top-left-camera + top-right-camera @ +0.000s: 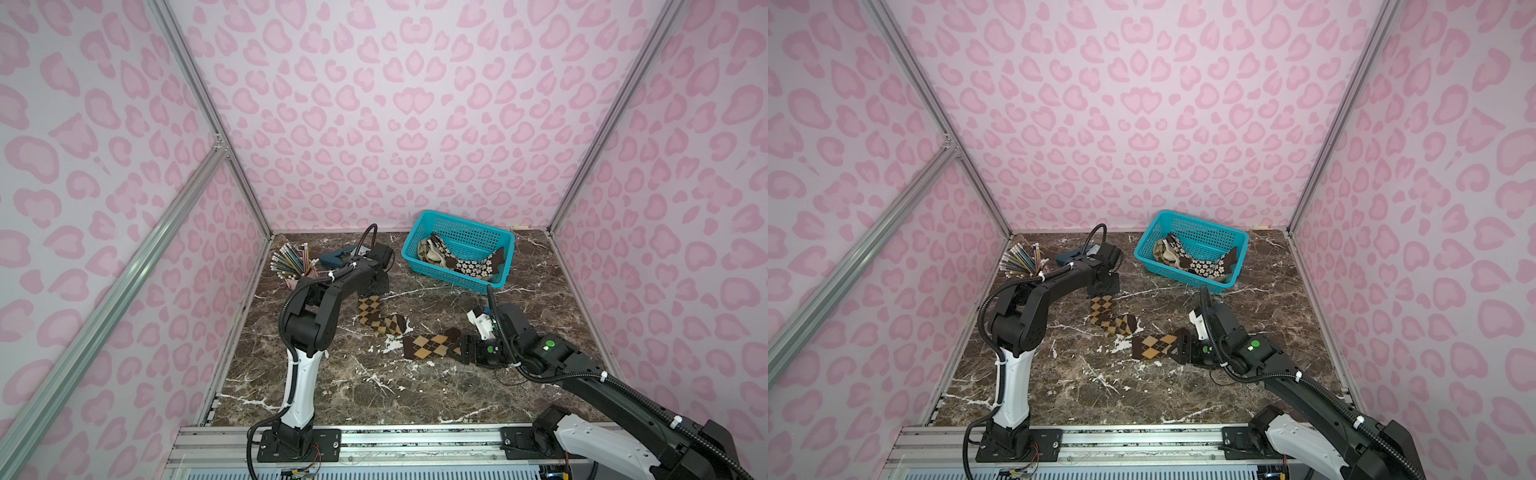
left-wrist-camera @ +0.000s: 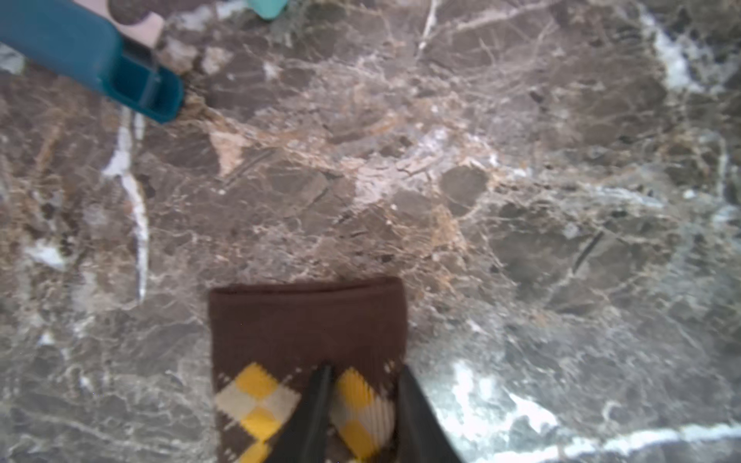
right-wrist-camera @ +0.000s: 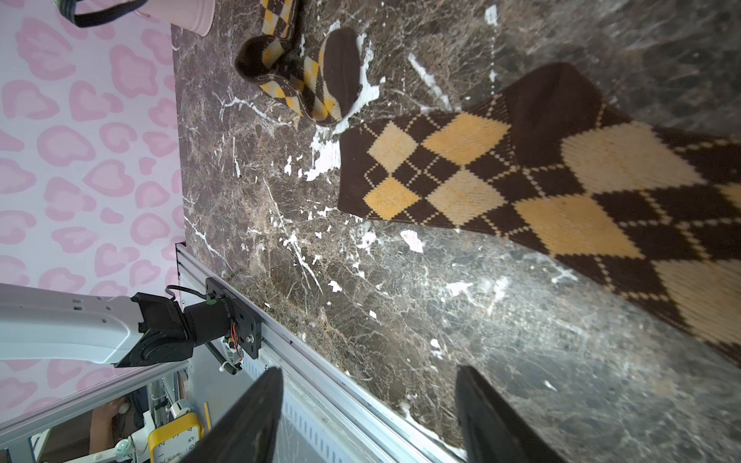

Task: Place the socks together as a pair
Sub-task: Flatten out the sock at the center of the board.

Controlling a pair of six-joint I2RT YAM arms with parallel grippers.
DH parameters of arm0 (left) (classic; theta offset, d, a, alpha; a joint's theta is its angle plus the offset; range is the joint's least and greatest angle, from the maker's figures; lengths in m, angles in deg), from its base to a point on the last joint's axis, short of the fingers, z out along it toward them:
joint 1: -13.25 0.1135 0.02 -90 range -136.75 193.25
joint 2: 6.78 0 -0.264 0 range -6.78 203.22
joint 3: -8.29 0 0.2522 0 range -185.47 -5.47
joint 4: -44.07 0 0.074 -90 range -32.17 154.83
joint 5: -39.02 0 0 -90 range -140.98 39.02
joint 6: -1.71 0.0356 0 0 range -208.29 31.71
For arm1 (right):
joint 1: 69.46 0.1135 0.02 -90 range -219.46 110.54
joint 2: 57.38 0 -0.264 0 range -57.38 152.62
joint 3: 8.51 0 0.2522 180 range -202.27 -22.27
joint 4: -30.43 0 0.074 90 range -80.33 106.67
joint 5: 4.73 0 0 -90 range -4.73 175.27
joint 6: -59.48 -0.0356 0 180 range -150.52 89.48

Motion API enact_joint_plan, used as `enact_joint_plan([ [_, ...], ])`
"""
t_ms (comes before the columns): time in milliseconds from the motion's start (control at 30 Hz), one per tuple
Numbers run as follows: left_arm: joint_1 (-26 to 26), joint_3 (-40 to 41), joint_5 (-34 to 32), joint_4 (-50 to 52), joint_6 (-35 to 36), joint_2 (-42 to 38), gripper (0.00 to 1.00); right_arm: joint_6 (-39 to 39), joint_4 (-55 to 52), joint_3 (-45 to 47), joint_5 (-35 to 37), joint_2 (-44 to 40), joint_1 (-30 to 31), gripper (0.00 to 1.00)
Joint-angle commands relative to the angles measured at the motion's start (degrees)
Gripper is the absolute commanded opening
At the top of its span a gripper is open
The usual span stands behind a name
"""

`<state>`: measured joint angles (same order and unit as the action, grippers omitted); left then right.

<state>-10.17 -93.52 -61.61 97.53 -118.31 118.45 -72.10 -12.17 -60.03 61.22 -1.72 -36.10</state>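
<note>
Right jaws are standing wide beside the near argyle sock (image 1: 428,347) on the bench (image 1: 332,395); left jaws are pinching the far argyle sock (image 2: 308,340) near its cuff. Risk: thin fold slipping free, leaving the sock dragging crumpled.

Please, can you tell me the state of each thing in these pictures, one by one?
left pincer: shut on crumpled argyle sock, near its cuff.
right pincer: open, holding nothing.
crumpled argyle sock: bent, toe folded.
flat argyle sock: spread out flat.
basket: upright.
floral sock: draped inside basket.
pencil cup: upright, filled.
</note>
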Motion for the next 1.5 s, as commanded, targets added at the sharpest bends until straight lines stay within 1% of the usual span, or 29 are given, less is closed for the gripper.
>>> enact_joint_plan([
  [0,-0.2,0.5,3.1,-0.7,1.7,-3.5,0.08,0.5,1.5,-0.1,0.6,0.2,0.0,0.72],
  [67,-0.1,1.0,4.7,-1.9,2.1,-7.9,0.08,0.9,2.1,-0.1,0.7,0.8,0.0,0.72],
  [133,-0.5,1.8,7.8,-3.7,1.8,-13.3,0.08,1.0,3.0,0.1,0.7,1.6,-0.3,0.72],
  [233,-1.4,3.3,11.0,-6.6,0.2,-21.5,0.08,1.3,4.5,0.0,0.4,3.0,-1.2,0.72],
  [333,-1.3,8.6,12.0,-10.2,-3.0,-30.5,0.09,1.3,6.6,-0.9,0.4,5.0,-2.0,0.72],
  [433,0.1,18.7,13.0,-14.6,-6.6,-39.1,0.10,1.6,8.9,-2.3,-0.4,8.4,-2.1,0.72],
  [600,0.5,36.8,11.5,-20.9,-9.9,-51.0,0.08,2.2,11.4,-7.5,-1.5,18.0,-0.5,0.71],
  [667,0.5,42.3,10.1,-21.4,-11.3,-55.7,0.07,3.0,11.4,-10.8,-1.5,22.1,1.0,0.71],
  [767,0.7,50.4,8.2,-22.6,-13.9,-64.9,0.07,4.1,8.6,-17.3,-1.0,30.0,3.1,0.71],
  [867,0.6,55.8,4.0,-19.8,-15.1,-73.7,0.09,4.7,7.8,-22.8,0.5,36.9,5.7,0.69],
  [900,0.6,57.0,2.0,-17.7,-16.1,-76.2,0.11,4.8,7.8,-24.5,0.8,39.2,6.4,0.69],
  [967,0.6,58.6,0.2,-15.0,-17.3,-79.7,0.15,4.6,7.4,-27.8,2.0,43.1,7.4,0.67],
  [1000,0.6,59.8,0.4,-14.6,-17.8,-81.1,0.20,5.0,7.6,-29.5,2.3,45.2,7.8,0.67],
  [1033,0.6,60.8,1.0,-14.6,-18.3,-82.1,0.23,5.1,7.3,-31.1,2.8,47.0,8.1,0.67],
  [1200,0.5,64.3,2.4,-12.0,-21.3,-86.2,0.27,6.8,5.9,-39.7,5.8,56.2,9.7,0.64],
  [1233,0.6,64.7,2.4,-11.3,-21.6,-87.1,0.30,7.1,5.8,-42.3,5.8,57.7,9.8,0.64],
  [1300,0.5,64.4,1.0,-7.9,-22.3,-89.6,0.34,8.0,3.5,-46.2,8.2,61.2,10.4,0.63],
  [1400,0.1,63.0,-3.1,-2.8,-27.4,-93.3,0.51,8.6,3.0,-49.3,10.8,63.9,11.2,0.62],
  [1433,0.1,62.0,-5.2,0.6,-30.3,-93.9,0.54,8.8,3.2,-50.0,11.1,64.6,11.3,0.61],
  [1467,0.1,60.5,-7.7,4.6,-33.2,-94.3,0.57,9.2,2.7,-51.0,11.9,65.6,11.6,0.58],
])
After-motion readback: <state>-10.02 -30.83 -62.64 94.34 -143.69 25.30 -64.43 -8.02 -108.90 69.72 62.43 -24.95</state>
